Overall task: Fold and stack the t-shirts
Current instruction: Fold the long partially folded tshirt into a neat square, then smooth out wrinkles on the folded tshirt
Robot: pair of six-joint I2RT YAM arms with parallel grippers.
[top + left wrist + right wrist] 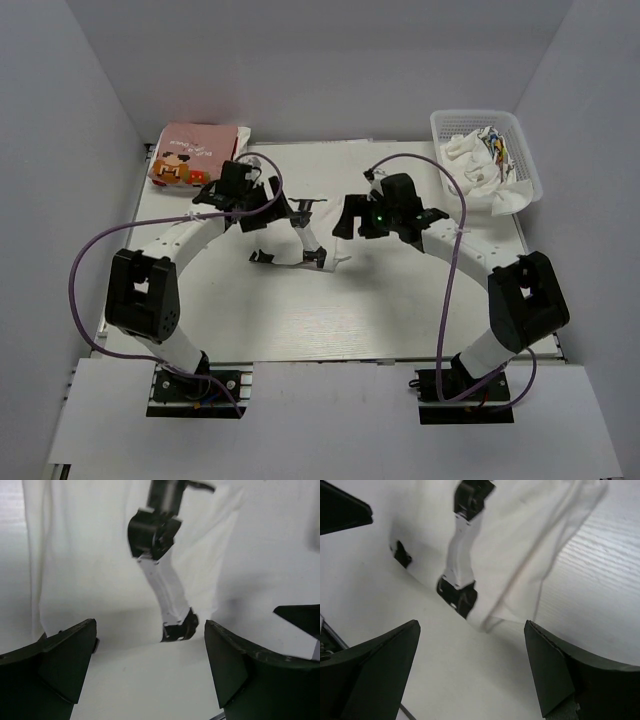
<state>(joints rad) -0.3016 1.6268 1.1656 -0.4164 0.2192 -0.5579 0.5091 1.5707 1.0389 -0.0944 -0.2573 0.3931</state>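
Note:
A white t-shirt [325, 175] lies folded small on the white table and is hard to tell from it. The left wrist view shows it as smooth cloth [90, 555]. The right wrist view shows a sleeve end [520, 540]. A folded pink t-shirt [192, 150] with an orange-brown cartoon print rests at the back left corner. My left gripper [245, 195] [150, 625] hovers over the shirt's left part, open and holding nothing. Right of centre, my right gripper [388, 218] [471, 625] is also open and holding nothing.
A thin white strip with black ends [303, 238] [162, 585] [460, 545] is part of the print on the shirt between the grippers. A white lattice basket [440, 118] at the back right holds crumpled white cloth with coloured print [480, 160]. Grey walls enclose the table.

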